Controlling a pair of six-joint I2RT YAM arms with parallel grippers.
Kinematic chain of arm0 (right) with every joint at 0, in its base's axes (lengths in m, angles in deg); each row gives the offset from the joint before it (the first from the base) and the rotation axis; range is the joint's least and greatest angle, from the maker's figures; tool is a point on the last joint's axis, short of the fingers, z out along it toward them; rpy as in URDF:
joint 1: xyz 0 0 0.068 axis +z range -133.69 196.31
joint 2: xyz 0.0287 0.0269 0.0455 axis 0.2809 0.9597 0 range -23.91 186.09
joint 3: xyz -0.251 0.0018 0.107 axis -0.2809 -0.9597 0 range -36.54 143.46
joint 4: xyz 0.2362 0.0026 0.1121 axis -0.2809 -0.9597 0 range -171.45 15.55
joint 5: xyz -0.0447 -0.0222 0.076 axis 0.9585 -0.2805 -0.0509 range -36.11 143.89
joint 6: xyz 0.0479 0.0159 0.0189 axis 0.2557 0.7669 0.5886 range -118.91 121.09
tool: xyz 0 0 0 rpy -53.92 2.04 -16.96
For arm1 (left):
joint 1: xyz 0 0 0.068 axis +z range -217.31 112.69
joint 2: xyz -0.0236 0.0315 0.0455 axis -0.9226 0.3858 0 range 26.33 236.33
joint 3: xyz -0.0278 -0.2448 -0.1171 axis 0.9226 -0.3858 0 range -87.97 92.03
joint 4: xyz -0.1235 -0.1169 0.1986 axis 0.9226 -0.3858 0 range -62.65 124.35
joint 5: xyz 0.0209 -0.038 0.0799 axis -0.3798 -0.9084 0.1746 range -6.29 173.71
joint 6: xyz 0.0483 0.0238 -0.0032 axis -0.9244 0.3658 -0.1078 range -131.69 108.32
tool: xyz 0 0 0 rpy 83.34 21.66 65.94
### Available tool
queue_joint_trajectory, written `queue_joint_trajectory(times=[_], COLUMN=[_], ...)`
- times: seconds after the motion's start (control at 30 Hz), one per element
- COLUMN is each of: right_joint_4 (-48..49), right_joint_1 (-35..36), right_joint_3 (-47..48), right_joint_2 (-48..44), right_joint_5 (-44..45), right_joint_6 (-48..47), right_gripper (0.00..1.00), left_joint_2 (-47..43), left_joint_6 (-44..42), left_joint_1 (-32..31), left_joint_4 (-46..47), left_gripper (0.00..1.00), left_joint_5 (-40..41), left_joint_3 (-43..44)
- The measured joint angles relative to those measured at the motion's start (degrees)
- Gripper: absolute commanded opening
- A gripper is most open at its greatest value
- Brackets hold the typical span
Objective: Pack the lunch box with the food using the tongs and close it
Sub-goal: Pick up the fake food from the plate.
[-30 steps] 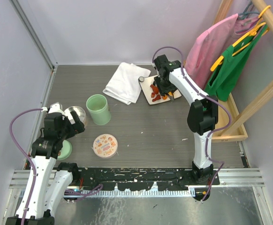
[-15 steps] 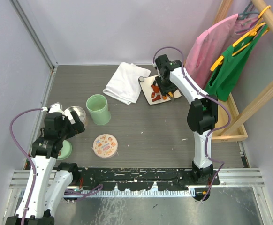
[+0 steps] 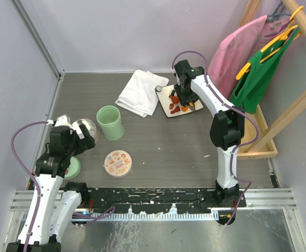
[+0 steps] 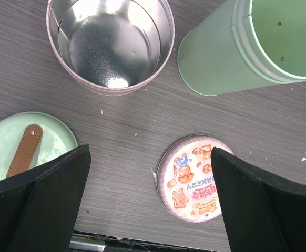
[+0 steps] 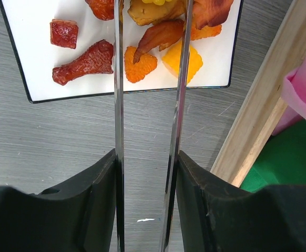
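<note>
1. The right hand (image 5: 148, 173) was clamped on the long slim grey metal tongs (image 5: 119, 79). One tong arm lay against each finger, and the arms were partly squeezed with a gap between them.
2. The tongs reached toward 12 o'clock over the food (image 5: 140, 67), a heap of small orange, red, yellow and brown pieces on a white square plate (image 5: 37, 73) with a dark rim.
3. The plate sat at about 1 o'clock on the grey bench (image 3: 163, 142), with a white folded cloth (image 3: 141, 92) just beside it at its 9 o'clock.
4. The tong tips ran past the top edge of the wrist view, so I could not tell whether they had a piece between them.
5. The left hand (image 4: 150, 197) hung with its fingers wide apart and holding nothing, at about 8 o'clock on the bench.
6. Below it stood a round steel tin (image 4: 111, 44) and a tall mint-green cylinder (image 4: 221, 52), both open and empty.
7. A round mint-green lid (image 4: 0, 147) with a brown strap knob and a round cartoon-printed lid (image 4: 192, 181) lay apart from them.
8. The step in hand looked like pinching one piece, with packing hardly begun.
9. To do it well, the tips should straddle a single piece at the heap's edge, such as the drumstick-shaped one at 9 o'clock.
10. The squeeze should be gentle enough that the piece neither pops out nor twists the tongs in the fingers.
11. The piece should be lifted straight up before it is carried toward 8 o'clock.
</note>
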Motion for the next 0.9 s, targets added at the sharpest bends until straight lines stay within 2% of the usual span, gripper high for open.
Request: queue_joint_trajectory(times=[0.4,0.57,0.9], right_joint_4=[-0.8,-1.6,-2.5], right_joint_1=[0.0,0.0,-0.1], right_joint_3=[0.0,0.1,2.6], right_joint_2=[0.0,0.2,0.3], right_joint_5=[0.0,-0.2,-0.4], right_joint_6=[0.0,0.4,1.4], right_gripper=[0.50,0.40,0.36], left_joint_2=[0.0,0.0,0.0], left_joint_6=[0.0,0.0,0.0], left_joint_1=[0.0,0.0,0.0], left_joint_4=[0.0,0.0,0.0], left_gripper=[0.98,0.98,0.98], left_joint_5=[0.0,0.0,0.0], left_joint_3=[0.0,0.0,0.0])
